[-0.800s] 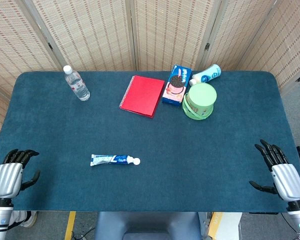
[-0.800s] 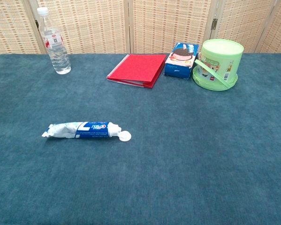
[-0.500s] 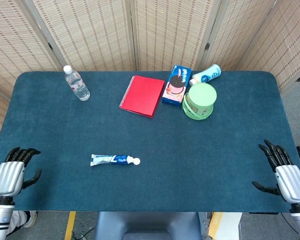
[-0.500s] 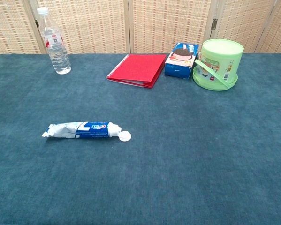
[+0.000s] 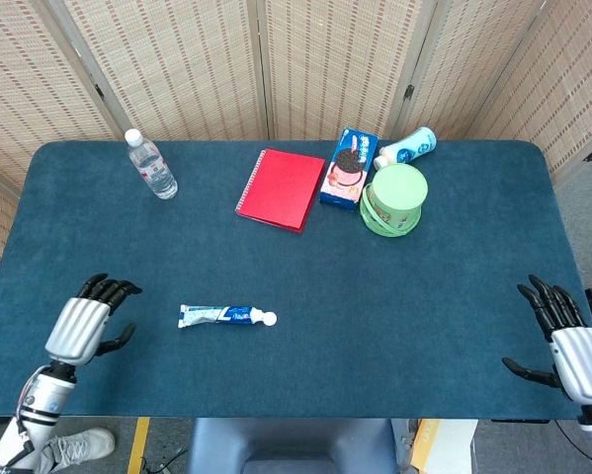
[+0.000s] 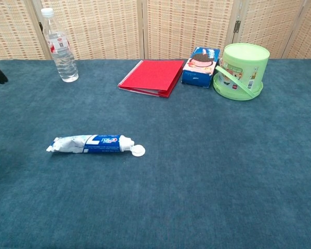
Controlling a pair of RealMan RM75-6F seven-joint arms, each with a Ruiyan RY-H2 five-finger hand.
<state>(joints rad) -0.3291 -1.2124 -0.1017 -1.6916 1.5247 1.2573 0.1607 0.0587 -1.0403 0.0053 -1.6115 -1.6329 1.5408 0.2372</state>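
Moved in since the earlier frame: left hand [image 5: 81, 326], up from the near-left corner onto the blue cloth, now hovering just left of the toothpaste tube [image 5: 226, 316]. Fingers half open, nothing held, a clear gap to the tube. Only a dark fingertip showing at the far-left edge of the chest view. Right hand [image 5: 575, 355] parked over the near-right corner of the table [image 5: 454, 296], spread wide and empty, shifted only slightly.

Toothpaste tube lying flat in the near-left part of the table, crimped end pointing left toward the left hand, white cap [image 6: 138, 151] at the right end, well apart from everything else.

Stuff that could go sideways, just guessing from the layout:
- Flat, half-squeezed tube on soft cloth, so not much to get under. Fingers coming down too shallow could simply push it right instead of pinching it.
- Squeezing the soft body too hard could squirt paste if that cap isn't fully on. Can't tell from here whether it is.
- Fingertips could drag on the cloth and bunch it up.

Far side looks safe: water bottle [image 5: 151, 164] far left, red notebook [image 5: 281, 189], cookie box [image 5: 349, 166], green bucket [image 5: 394, 198] and a tipped bottle [image 5: 407, 147] behind it, all well away.
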